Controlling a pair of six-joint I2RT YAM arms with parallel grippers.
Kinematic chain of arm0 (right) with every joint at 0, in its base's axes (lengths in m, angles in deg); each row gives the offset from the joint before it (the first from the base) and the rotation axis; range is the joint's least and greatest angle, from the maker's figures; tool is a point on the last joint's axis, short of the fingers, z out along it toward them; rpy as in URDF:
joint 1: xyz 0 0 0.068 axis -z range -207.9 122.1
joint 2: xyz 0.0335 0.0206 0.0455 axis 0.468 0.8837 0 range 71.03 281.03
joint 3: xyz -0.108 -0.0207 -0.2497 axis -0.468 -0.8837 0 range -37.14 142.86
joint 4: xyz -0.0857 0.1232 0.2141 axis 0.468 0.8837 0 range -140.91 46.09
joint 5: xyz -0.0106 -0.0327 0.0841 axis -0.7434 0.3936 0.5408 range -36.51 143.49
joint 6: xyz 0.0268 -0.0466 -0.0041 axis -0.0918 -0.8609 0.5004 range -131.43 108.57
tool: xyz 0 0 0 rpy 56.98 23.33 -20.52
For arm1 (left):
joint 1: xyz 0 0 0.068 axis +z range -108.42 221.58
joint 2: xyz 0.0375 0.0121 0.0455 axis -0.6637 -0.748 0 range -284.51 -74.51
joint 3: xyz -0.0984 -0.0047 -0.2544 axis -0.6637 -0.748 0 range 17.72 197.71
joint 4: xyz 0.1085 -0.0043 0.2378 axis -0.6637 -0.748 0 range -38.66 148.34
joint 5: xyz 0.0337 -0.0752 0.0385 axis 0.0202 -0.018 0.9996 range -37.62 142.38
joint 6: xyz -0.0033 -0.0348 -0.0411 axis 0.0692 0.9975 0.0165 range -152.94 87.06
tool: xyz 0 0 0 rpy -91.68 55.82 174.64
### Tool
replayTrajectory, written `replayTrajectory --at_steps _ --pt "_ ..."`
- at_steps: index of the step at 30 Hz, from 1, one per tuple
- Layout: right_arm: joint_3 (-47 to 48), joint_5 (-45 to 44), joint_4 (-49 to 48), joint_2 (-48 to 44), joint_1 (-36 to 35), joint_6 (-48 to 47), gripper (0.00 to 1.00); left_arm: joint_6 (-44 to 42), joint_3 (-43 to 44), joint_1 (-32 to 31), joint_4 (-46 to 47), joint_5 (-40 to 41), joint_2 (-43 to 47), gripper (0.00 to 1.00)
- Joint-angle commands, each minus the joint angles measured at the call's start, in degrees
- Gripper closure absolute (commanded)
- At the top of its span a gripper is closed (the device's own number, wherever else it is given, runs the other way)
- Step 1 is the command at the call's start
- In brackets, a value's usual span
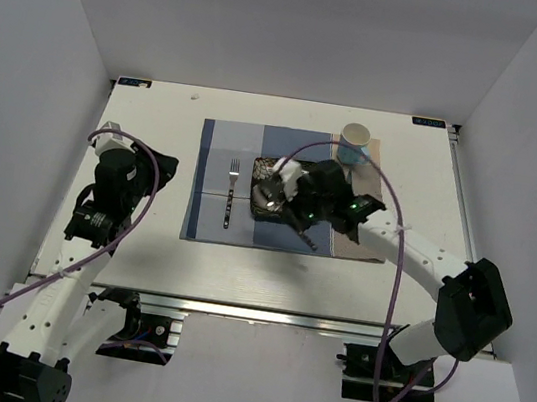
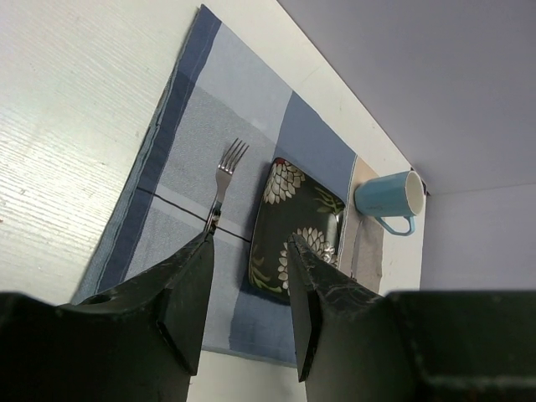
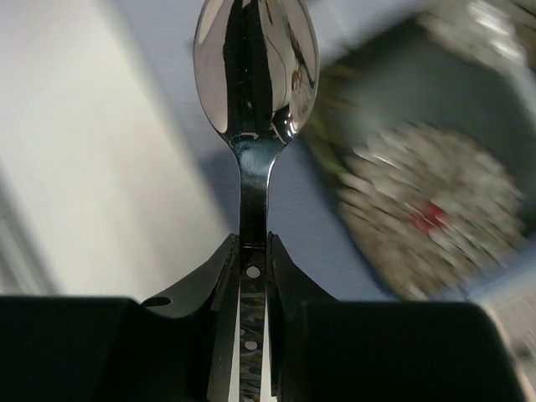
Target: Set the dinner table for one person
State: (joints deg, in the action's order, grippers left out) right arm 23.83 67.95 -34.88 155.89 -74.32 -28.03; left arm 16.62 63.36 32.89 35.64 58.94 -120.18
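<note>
Grey walls stand around the dinner table [image 1: 157, 134], a big flat white top with a silver rail [image 1: 262, 313] along its near edge. On it lies a blue and beige placemat [image 1: 215, 168]. A fork [image 1: 232, 196] lies on the left part of the placemat, with its points facing the far side. Just to the right of the fork sits a dark square plate [image 2: 297, 222] with pale flowers on it. A light blue mug [image 1: 356, 141] stands at the far right corner of the placemat. The right gripper [image 3: 252, 251] is over the plate and pinches the dark handle of a shiny spoon [image 3: 255, 67] tight between its fingers, with the round end sticking out in front. The left gripper [image 2: 249, 251] hangs over the bare left side of the table with its jaws apart and nothing in them. Two small black labels [image 1: 428, 122] sit at the far corners of the table, but the writing is too small to read.
</note>
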Motion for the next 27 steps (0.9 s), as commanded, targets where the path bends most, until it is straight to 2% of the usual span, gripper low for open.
replayTrajectory --at_steps 1,8,11,20,27 --pt "-0.2 -5.0 -3.5 -0.3 9.0 4.6 1.00 0.4 -0.5 0.4 2.7 -1.2 -0.4 0.50" --pt "1.3 -6.3 -2.9 3.9 25.6 11.2 1.00 0.5 -1.0 0.4 4.5 -2.3 -2.8 0.50" --pt "1.2 -5.3 -3.0 5.3 29.3 13.0 1.00 0.4 -0.6 0.3 5.0 -2.6 -3.9 0.50" --pt "3.6 -3.5 -2.9 11.9 35.6 16.0 1.00 0.5 -1.2 0.4 5.6 -3.3 -5.2 0.50" --pt "7.9 -2.9 -2.3 17.4 37.4 17.6 1.00 0.7 -1.4 0.4 5.2 -3.4 -5.3 0.48"
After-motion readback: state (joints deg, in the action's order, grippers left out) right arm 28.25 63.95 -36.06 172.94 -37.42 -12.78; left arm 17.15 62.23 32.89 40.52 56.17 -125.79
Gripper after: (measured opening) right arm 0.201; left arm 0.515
